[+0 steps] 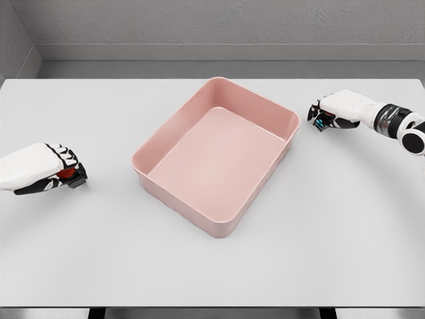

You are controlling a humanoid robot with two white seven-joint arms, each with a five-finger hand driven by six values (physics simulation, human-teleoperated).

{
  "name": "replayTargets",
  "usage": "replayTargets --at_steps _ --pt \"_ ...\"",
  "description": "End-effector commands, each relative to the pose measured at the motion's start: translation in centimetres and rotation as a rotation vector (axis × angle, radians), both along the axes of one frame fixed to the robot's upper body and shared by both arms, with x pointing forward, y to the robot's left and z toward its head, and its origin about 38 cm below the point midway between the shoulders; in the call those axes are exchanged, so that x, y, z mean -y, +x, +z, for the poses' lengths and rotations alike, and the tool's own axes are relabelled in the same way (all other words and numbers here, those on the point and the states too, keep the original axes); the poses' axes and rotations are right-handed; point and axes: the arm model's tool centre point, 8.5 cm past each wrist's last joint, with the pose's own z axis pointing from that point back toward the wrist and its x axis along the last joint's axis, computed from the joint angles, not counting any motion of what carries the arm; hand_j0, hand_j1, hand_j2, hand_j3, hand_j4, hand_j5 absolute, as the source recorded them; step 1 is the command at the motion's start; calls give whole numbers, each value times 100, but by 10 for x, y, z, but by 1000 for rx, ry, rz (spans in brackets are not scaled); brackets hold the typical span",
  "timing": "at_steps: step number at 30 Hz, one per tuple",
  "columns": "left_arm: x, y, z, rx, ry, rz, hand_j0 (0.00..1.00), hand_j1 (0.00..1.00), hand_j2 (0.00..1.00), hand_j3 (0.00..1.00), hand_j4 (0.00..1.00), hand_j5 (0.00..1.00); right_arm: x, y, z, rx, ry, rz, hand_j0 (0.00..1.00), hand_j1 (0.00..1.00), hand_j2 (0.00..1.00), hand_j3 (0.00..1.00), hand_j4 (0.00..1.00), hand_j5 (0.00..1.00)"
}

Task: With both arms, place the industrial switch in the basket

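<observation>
- Grey-walled room, white counter (212, 266) with an empty pink basket (159, 143) at centre.
- Left robot hand (40, 169) is clamped on a red-and-black switch (68, 176), well left of the basket.
- Right robot hand (339, 113) grips a teal-accented switch (320, 122) near the basket's right corner.
- Grasps look done; placing remains.

- The pink basket (216, 159) is a shallow rectangular tray with rounded corners, sitting turned at an angle at the middle of the table, with nothing inside.
- A small dark switch with a red part (69, 175) lies at the left, mostly hidden in curled fingers.
- A small dark switch with a teal part (321, 121) lies at the far right, likewise clasped.
</observation>
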Motion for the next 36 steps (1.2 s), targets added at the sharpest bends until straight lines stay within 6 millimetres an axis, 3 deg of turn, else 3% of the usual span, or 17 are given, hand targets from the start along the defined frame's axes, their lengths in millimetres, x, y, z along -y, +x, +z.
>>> replayTargets --at_steps 1,13,20,36 --pt "0 0 2 -1 -12 3 53 53 53 53 53 53 0 -2 -2 -10 -20 18 53 53 53 53 53 53" --pt "-1 4 12 17 -18 2 53 53 53 53 53 53 1 -1 -1 -9 -18 17 53 53 53 53 53 53" --pt "2 4 16 24 -26 -8 53 53 53 53 53 53 12 1 12 14 -30 2 53 53 53 53 53 53" --pt "14 5 28 51 -56 -41 53 53 53 53 53 53 1 8 36 64 -22 41 51 51 51 51 51 51"
